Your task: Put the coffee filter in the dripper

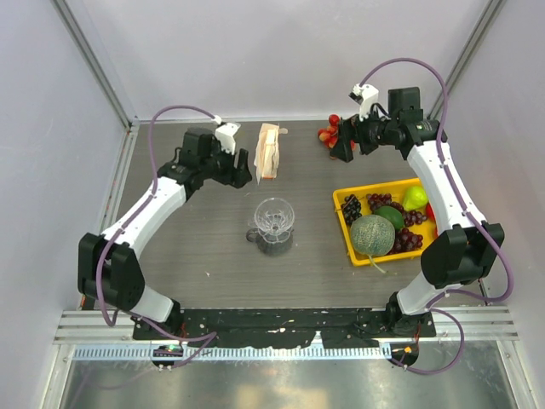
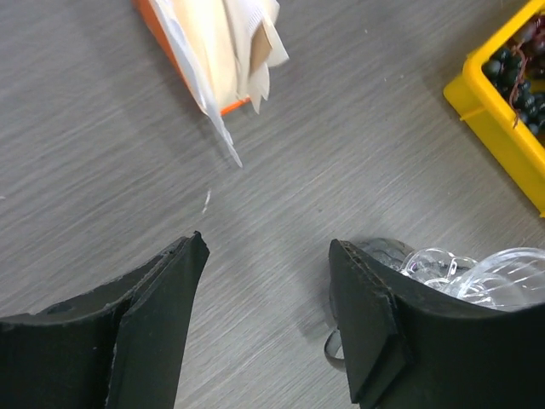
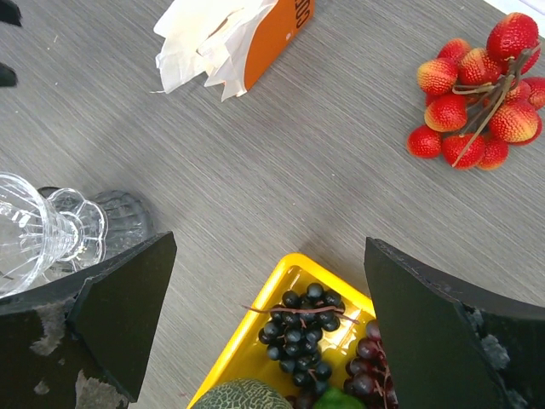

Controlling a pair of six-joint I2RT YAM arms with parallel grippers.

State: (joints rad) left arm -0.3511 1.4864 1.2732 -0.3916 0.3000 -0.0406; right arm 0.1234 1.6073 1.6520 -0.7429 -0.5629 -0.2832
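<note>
Top view: the clear, ribbed, funnel-shaped dripper (image 1: 273,216) sits mid-table on a glass cup (image 1: 272,244), with an orange pack of white filters (image 1: 270,152) just beyond it. Left wrist: the left gripper (image 2: 266,244) is spread and empty. Right wrist: the right gripper (image 3: 270,247) gapes, empty.

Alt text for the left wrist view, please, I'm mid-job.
The left gripper is open and empty above the grey table. The orange pack of filters lies ahead at top, the clear dripper at lower right, the yellow tray at upper right.
</note>
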